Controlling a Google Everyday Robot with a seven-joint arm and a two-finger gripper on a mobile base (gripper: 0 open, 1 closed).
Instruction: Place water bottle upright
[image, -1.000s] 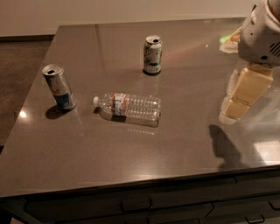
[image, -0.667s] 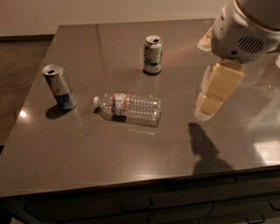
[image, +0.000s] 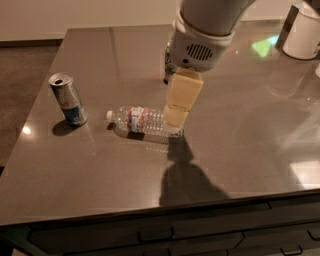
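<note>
The small clear ribbed plastic water bottle (image: 142, 122), with its white cap and a red-and-blue label band near the neck, lay on its side on the dark, glossy brown desk (image: 250, 135). The bottle had not been stood up: its long axis ran nearly parallel to the desk's front edge, tilted slightly so that the base end sat a little nearer that edge than the cap end.

The robot's tool (image: 175, 120), made of pale cream blocks, hung straight down over the base end of the water bottle, its tip overlapping the bottle in the view. Whether it touched the plastic could not be told, nor whether the tool was apart or together. The rounded white arm housing (image: 200, 47) with a small vent grille sat directly above the bottle's base end.

Beyond the cap end of the water bottle, well apart from it, a slim silver-and-blue metal can (image: 68, 98) stood upright with its opened top showing. Far past the bottle's base end, toward the back corner of the desk, stood a white cylindrical container (image: 305, 32). The arm's dark shadow (image: 185, 182) spread over the desk from the bottle's base end toward the front edge, under which ran dark drawer fronts (image: 200, 240) with slim handles
</note>
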